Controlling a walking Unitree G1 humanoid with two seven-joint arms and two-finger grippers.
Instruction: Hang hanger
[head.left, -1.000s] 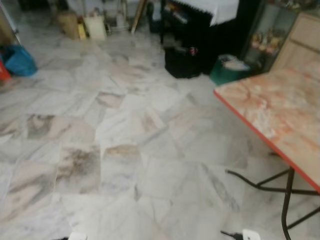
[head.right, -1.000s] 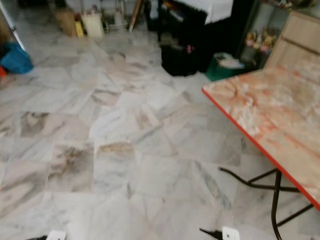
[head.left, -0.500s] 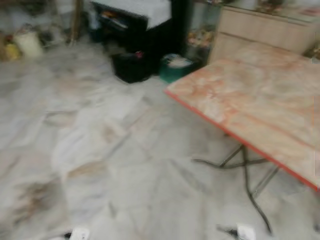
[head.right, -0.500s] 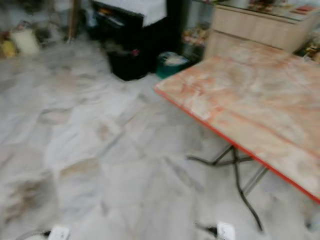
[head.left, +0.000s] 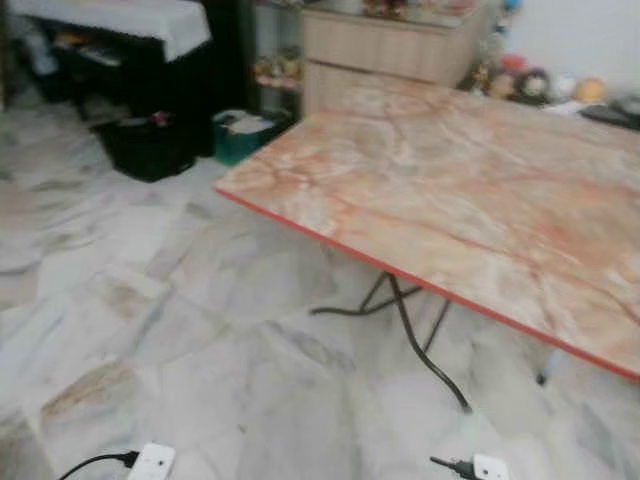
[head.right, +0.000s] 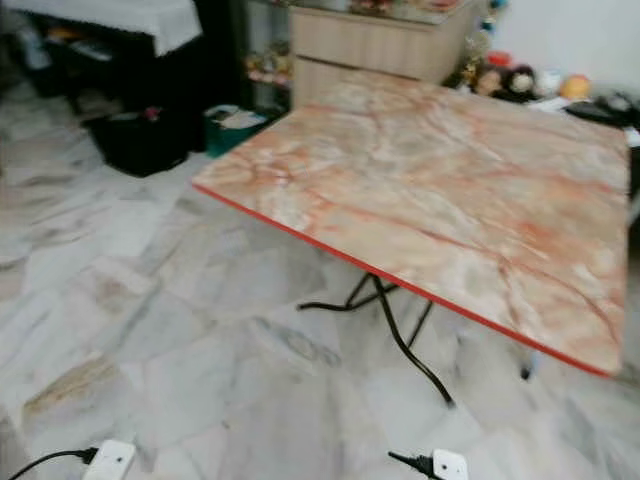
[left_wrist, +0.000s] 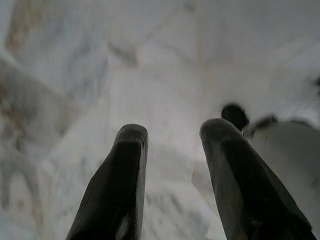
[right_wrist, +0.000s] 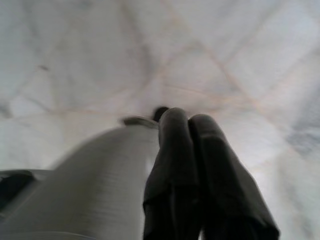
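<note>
Both arms hang low and point at the pale marble floor. In the left wrist view my left gripper (left_wrist: 175, 131) is open, with bare floor showing between its two black fingers. My right gripper (right_wrist: 187, 120) is shut, its fingers pressed together with nothing between them. A white wrist part with a black cable shows at the bottom of the left eye view on each side, the left one (head.left: 152, 462) and the right one (head.left: 488, 468).
A folding table (head.left: 450, 190) with an orange marble-patterned top, a red edge and black legs (head.left: 410, 330) stands ahead to the right. Behind it are a wooden cabinet (head.left: 390, 45), a black bag (head.left: 150, 150), a green bin (head.left: 240, 130) and soft toys (head.left: 530, 85).
The camera has swung to the right, so the table has come from the right edge to the middle of the picture. The arms hang as before.
</note>
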